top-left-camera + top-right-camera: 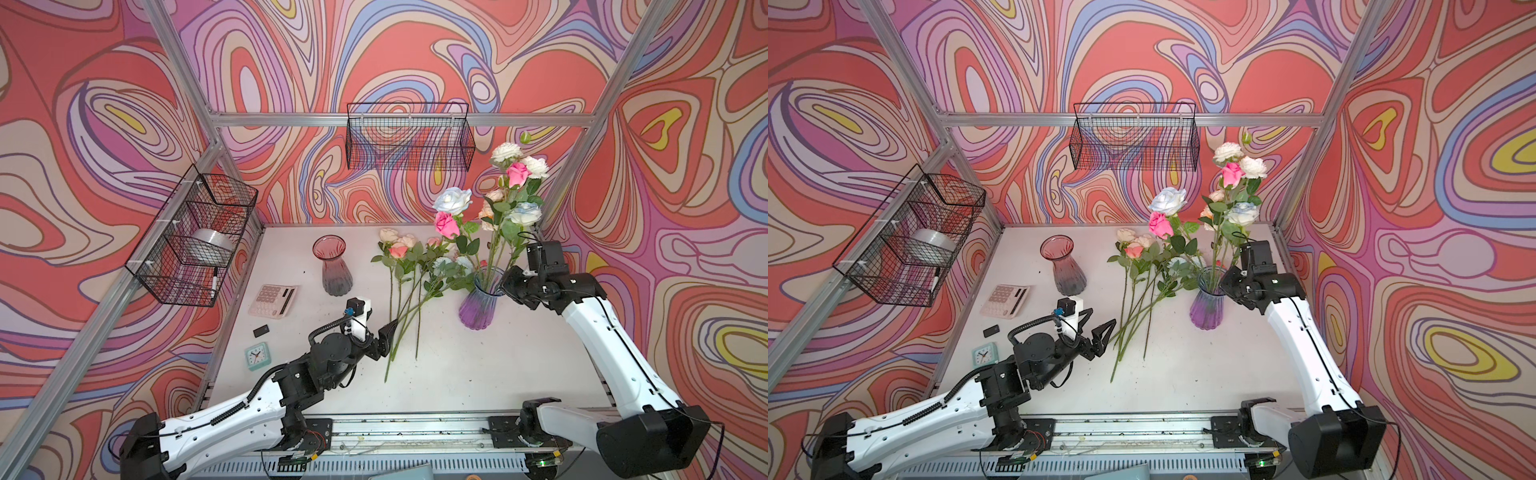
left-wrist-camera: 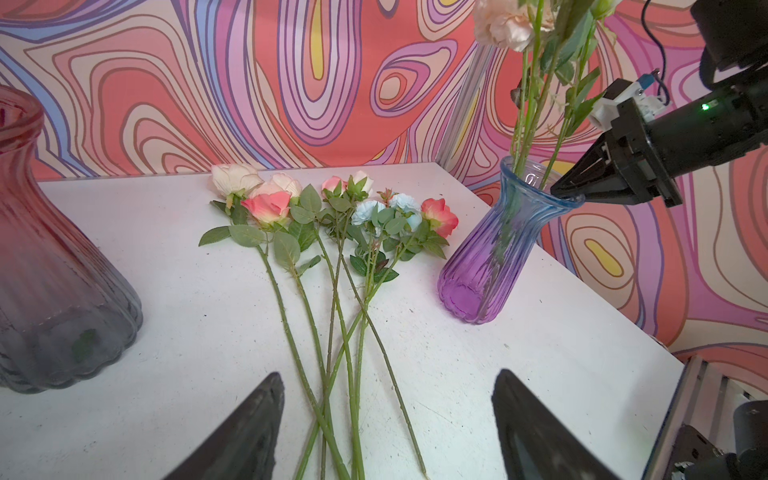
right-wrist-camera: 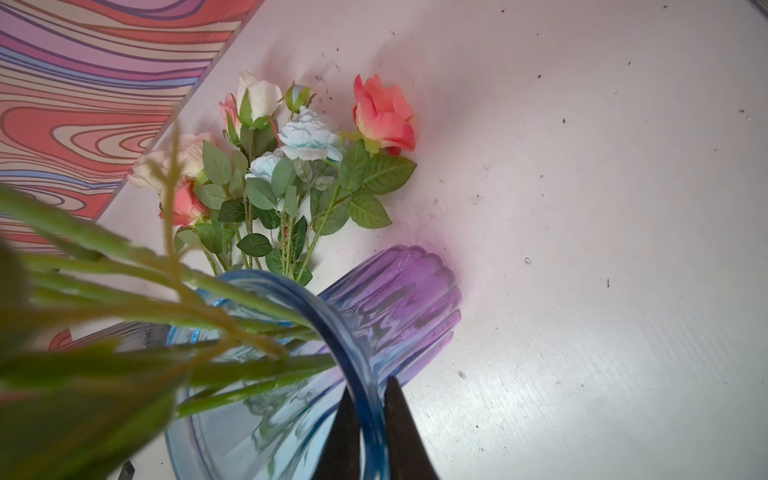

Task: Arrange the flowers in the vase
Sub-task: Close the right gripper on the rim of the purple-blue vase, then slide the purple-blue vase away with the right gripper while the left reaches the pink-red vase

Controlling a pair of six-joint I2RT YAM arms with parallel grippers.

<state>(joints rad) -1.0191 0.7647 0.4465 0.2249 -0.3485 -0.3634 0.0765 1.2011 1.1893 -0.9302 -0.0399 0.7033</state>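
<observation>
Left pincer (image 2: pixel 386 376): spread wide and well above the table (image 1: pixel 478 374), one finger on either side of the bare stem ends. It touches no stem.
Right pincer (image 3: pixel 370 390): pinching the rim of the blue-purple vase (image 3: pixel 415 299), one finger inside the mouth and one outside.
Blue-purple vase: upright on the right half of the table, in both top views.
Standing flowers (image 1: pixel 511 195): several stems in that vase, with white, pink, peach and pale blue blooms high above the rim.
Loose flowers (image 2: pixel 332 232): a bunch lying flat between the two vases, heads toward the back wall, stems crossing as they run to the front. The rightmost heads lie just beside the blue-purple vase.
Red-grey vase (image 1: pixel 332 266): upright, left of the loose flowers and apart from them.
Calculator (image 1: pixel 273 300) and clock (image 1: pixel 257 355): near the table's left edge.
</observation>
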